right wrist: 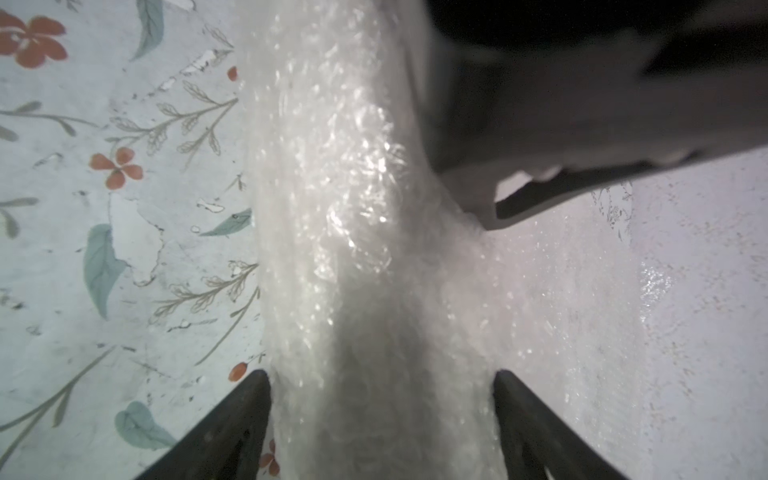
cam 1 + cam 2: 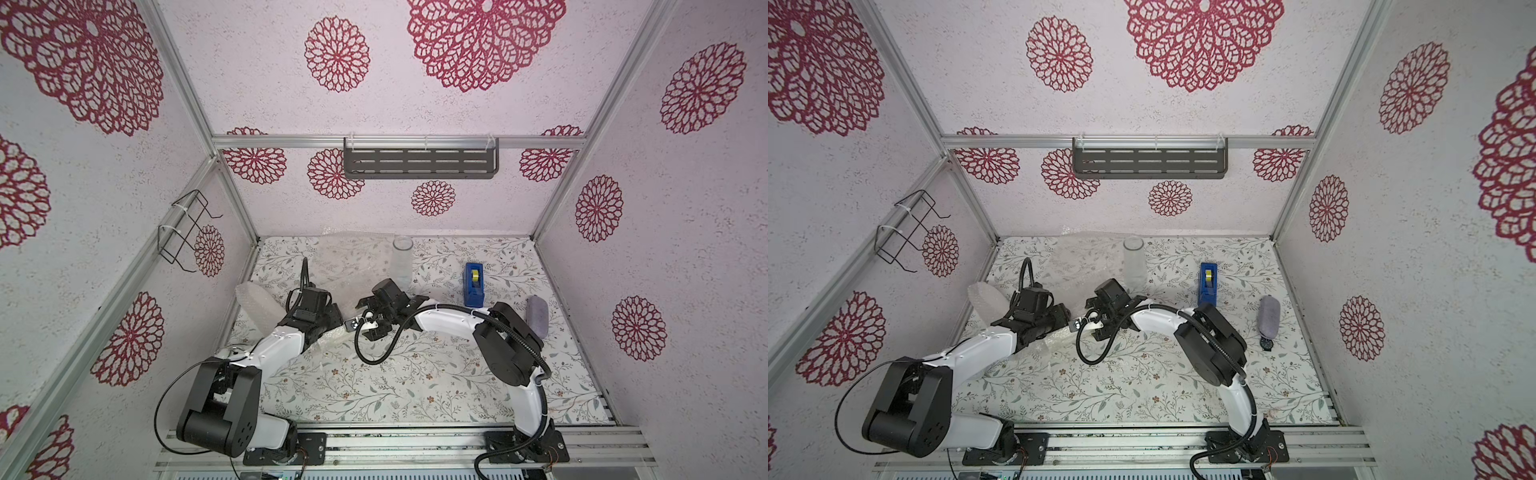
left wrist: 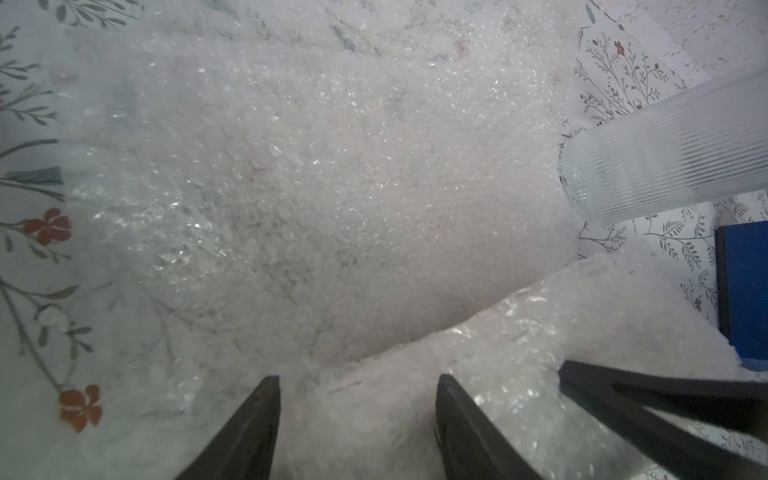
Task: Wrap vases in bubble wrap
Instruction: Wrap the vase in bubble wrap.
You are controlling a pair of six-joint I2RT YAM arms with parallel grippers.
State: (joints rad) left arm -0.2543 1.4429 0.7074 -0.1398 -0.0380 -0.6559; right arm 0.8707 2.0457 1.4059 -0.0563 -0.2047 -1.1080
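1. Currently, right gripper [image 1: 380,372]: fingers wide, pressed against both sides of a bubble-wrap roll [image 1: 365,249] on the table [image 1: 62,249].
2. Left gripper [image 3: 357,377]: fingers part-spread astride the same roll; whether they grip it cannot be told.
3. Clear ribbed vase [image 2: 402,262] stands upright toward the rear, beside a flat bubble wrap sheet [image 2: 340,257].

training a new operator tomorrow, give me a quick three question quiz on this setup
1. True or false: the tape dispenser is red.
2. The bare glass vase at the back is: A lying flat, B standing upright, C held in a gripper.
3. Fill in: the right gripper straddles a roll of ____.
Key: 1 false, it is blue. 2 B. 3 bubble wrap.
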